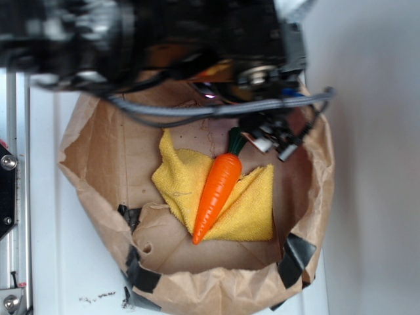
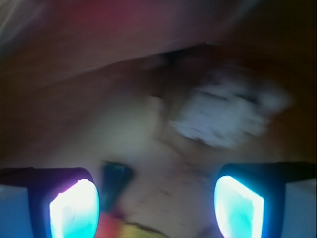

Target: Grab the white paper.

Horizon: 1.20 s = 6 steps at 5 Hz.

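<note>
White paper [image 2: 225, 116] lay blurry just ahead of the claw [image 2: 156, 208], not yet grabbed; claw was spread wide and empty, reach and closing left.

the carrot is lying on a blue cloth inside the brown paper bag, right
Not quite: the cloth is yellow, not blue, as the exterior view shows. The rest holds: the carrot lies across that cloth inside the brown paper bag.
</note>
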Motion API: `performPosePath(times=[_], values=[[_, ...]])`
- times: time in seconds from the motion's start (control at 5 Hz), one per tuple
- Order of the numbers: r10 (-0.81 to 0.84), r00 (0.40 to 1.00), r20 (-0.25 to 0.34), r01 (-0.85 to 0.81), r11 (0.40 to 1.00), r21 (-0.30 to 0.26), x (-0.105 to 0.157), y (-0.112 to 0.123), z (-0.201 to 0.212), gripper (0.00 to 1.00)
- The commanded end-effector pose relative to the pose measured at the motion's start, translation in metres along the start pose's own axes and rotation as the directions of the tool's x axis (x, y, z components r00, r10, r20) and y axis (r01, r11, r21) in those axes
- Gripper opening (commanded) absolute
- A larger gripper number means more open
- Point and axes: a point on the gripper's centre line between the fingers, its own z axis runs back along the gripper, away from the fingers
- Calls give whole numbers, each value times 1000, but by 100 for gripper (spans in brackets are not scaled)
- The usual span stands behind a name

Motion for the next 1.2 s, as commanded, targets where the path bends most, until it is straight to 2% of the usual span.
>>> performPosePath(times=[0.0, 0.4, 0.8, 1.0], values=[[79, 994, 74, -76, 996, -41, -20, 29, 34, 100], [151, 983, 103, -148, 988, -32, -20, 26, 26, 100], [195, 967, 167, -196, 981, -8, -27, 24, 25, 100], [214, 956, 200, -220, 975, 12, -17, 32, 2, 100]])
